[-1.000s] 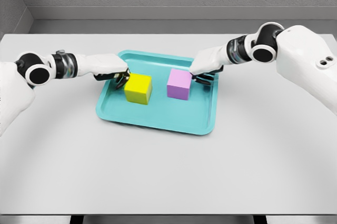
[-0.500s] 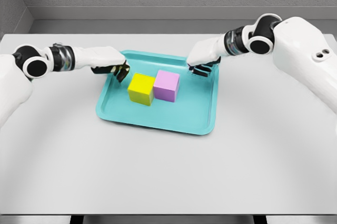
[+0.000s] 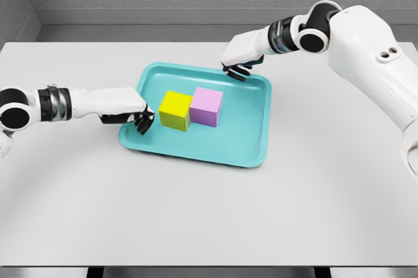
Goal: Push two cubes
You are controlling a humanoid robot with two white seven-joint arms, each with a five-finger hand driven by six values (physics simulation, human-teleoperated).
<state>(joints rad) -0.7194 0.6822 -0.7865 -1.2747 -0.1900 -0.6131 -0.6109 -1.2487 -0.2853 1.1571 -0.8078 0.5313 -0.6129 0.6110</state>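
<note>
Grey wall behind, white table (image 3: 196,213) with plenty of bare surface in front and to both sides. Teal tray (image 3: 251,141) sits mid-table, close to the table's back edge, well in from the others. Yellow cube (image 3: 175,109) and pink cube (image 3: 206,106) stand side by side, touching, near the tray's middle; open tray floor to their right and in front. No writing readable anywhere. Left hand (image 3: 130,113) at the tray's left rim, fingers curled, holding nothing, just beside the yellow cube. Right hand (image 3: 240,60) over the tray's back rim, fingers curled, empty, apart from the pink cube.
</note>
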